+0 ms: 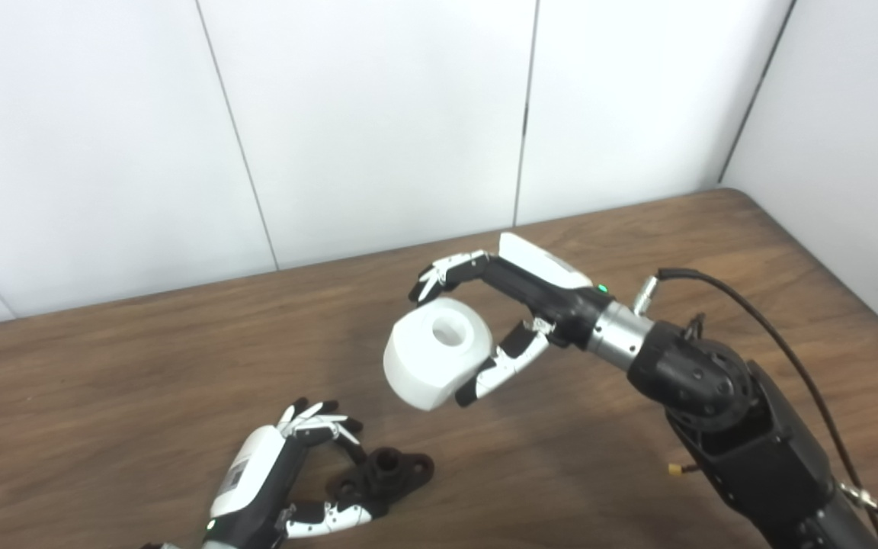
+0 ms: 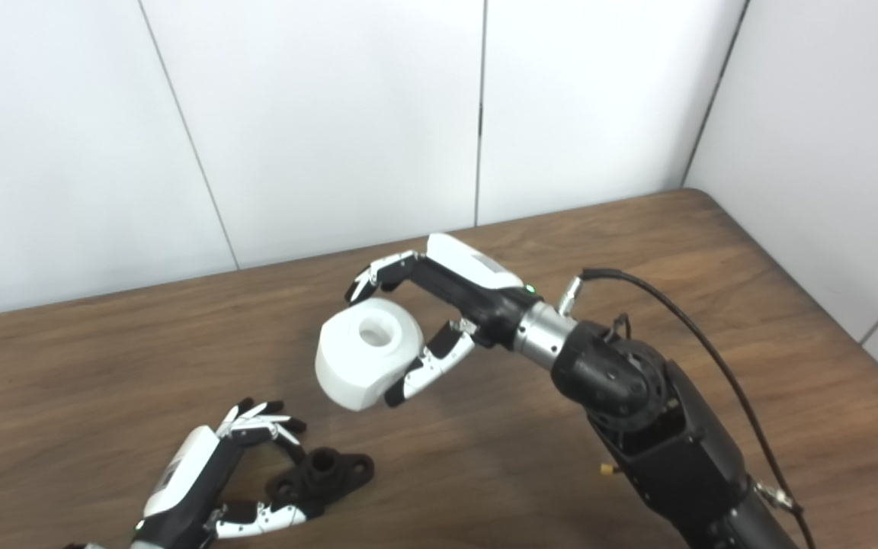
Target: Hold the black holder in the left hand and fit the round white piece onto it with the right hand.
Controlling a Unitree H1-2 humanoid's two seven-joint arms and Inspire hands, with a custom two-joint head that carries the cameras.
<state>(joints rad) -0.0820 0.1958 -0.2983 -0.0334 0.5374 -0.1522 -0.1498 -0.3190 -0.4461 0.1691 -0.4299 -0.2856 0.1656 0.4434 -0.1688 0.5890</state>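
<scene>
The black holder [image 1: 387, 474] lies on the wooden table [image 1: 142, 366] near the front, a flat flange with a short round post pointing up. My left hand [image 1: 286, 473] is closed around its left end, fingers above and thumb below. The round white piece [image 1: 437, 352], a thick drum with a centre hole facing up, is held in my right hand [image 1: 496, 316], fingers over its far rim and thumb under its near side. It hangs above the table, up and to the right of the holder. Both also show in the right eye view: holder [image 2: 323, 473], white piece [image 2: 366, 352].
White wall panels [image 1: 378, 114] stand behind the table and along its right side. The table's right edge [image 1: 828, 259] runs diagonally near my right arm. A black cable [image 1: 789, 351] loops over the right forearm.
</scene>
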